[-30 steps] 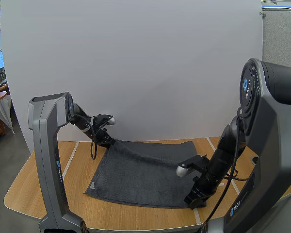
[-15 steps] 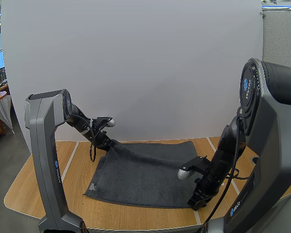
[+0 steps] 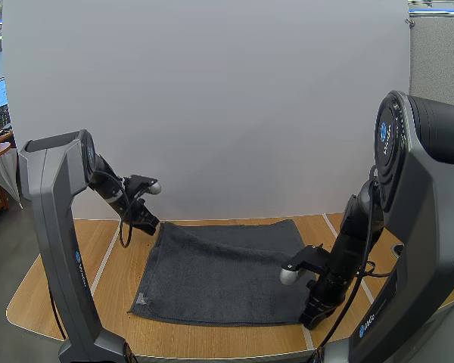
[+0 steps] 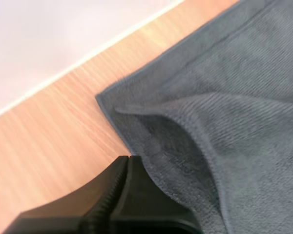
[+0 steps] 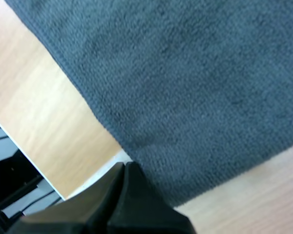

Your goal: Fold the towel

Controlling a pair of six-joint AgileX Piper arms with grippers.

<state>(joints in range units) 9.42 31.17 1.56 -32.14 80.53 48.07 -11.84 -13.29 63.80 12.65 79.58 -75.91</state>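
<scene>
Grey towel (image 4: 234, 97) fold beside left pincer (image 4: 127, 158)

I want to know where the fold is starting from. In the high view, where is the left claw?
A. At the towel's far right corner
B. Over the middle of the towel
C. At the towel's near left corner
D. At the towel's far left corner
D: the left claw is right beside the far left corner of the dark grey towel, which lies spread on the table.
</scene>
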